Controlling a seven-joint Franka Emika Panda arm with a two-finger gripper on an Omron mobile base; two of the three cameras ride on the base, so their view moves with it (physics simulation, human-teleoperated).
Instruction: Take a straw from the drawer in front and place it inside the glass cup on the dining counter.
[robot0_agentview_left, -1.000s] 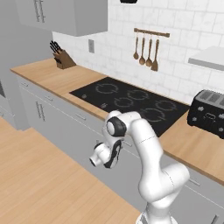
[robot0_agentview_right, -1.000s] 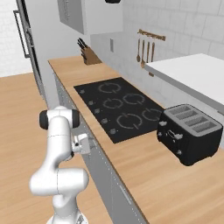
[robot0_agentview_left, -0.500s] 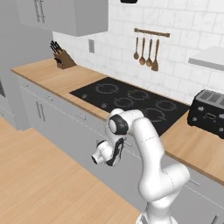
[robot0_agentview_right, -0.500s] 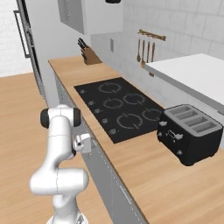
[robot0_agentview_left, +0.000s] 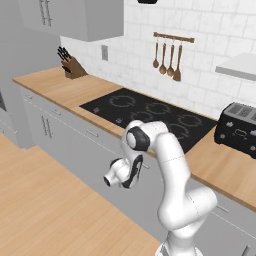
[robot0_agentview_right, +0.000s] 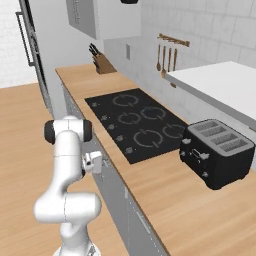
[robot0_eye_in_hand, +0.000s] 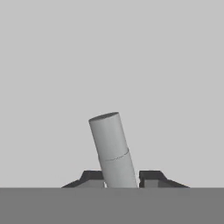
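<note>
My gripper (robot0_eye_in_hand: 121, 177) is shut on the drawer's slim grey bar handle (robot0_eye_in_hand: 109, 140), with a dark finger tip pressed to each side of it. The flat light-grey drawer front (robot0_eye_in_hand: 109, 52) lies behind the bar, and the drawer is closed. From the left base view, the gripper (robot0_agentview_left: 134, 171) reaches forward against the cabinet fronts just under the wall counter's edge. In the right base view the gripper (robot0_agentview_right: 102, 162) meets the same front from the side. The straw, the glass cup and the dining counter are out of view.
Above the gripper, the wooden wall counter (robot0_agentview_left: 50, 85) carries a black cooktop (robot0_agentview_left: 155, 112), a black toaster (robot0_agentview_left: 240, 130) to the right and a knife block (robot0_agentview_left: 70, 65) at the far left. Utensils (robot0_agentview_left: 167, 57) hang on the tiled wall. Wooden floor (robot0_agentview_left: 45, 210) lies to the left.
The jaws have closed from wide open onto the handle bar. The arm and hand have barely moved.
</note>
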